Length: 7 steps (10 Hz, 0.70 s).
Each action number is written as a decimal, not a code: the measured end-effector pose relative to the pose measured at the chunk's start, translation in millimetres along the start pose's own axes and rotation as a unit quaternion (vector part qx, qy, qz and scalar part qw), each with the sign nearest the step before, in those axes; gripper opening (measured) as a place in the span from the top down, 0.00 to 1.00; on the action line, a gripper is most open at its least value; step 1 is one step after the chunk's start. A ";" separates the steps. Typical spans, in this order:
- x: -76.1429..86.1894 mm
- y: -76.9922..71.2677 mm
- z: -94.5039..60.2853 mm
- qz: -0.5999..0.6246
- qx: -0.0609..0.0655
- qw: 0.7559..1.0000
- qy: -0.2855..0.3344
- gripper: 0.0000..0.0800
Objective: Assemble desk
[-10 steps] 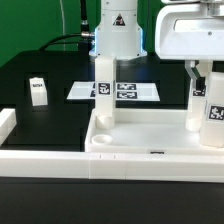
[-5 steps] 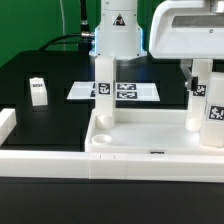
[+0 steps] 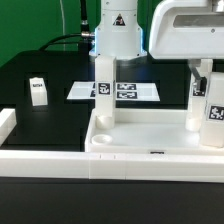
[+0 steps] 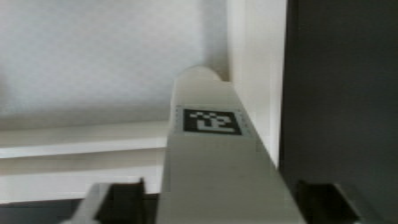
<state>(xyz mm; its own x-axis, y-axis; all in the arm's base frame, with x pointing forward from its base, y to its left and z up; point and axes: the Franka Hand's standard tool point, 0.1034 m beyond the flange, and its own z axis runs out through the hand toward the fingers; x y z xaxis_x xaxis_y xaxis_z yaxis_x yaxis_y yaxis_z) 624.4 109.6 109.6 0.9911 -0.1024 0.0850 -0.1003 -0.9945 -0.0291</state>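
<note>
The white desk tabletop (image 3: 150, 148) lies at the front, its rim up. Two white desk legs stand upright in its far corner sockets: one toward the exterior view's left (image 3: 103, 88) and one toward its right (image 3: 212, 118) that shows a tag. My gripper (image 3: 203, 78) hangs over a third upright leg, at the near right corner, and straddles its upper part. In the wrist view that leg (image 4: 217, 150) runs between my dark fingers (image 4: 121, 202), with a gap still showing at both its sides; the gripper (image 4: 221, 206) is still closing on it. A fourth leg (image 3: 38, 91) lies loose on the black table at the left.
The marker board (image 3: 140, 92) lies flat behind the tabletop. A long white border wall (image 3: 40, 166) runs along the front and turns up at the left (image 3: 8, 122). The arm's white base (image 3: 118, 35) stands at the back.
The fingers have partly closed in from wide open around the near right leg. The gripper body has shifted slightly; the legs and tabletop have not moved.
</note>
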 end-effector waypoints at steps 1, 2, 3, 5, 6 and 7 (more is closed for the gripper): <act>0.4 1.3 0.0 0.008 -0.001 1.000 0.000 0.64; 0.4 1.5 0.0 0.008 -0.001 1.000 0.000 0.64; 0.4 1.5 0.0 0.018 0.000 1.000 0.000 0.64; 0.6 2.3 0.2 0.094 0.000 0.996 0.000 0.64; 0.7 4.0 0.7 0.140 0.005 0.990 0.001 0.64; 0.7 5.7 0.7 0.192 0.013 0.981 0.003 0.64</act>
<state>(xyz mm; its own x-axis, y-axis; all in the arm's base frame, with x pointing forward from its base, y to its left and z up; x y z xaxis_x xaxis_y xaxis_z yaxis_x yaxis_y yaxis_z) 624.5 103.9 108.8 0.8801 -0.4700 0.0678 -0.4643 -0.8816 -0.0846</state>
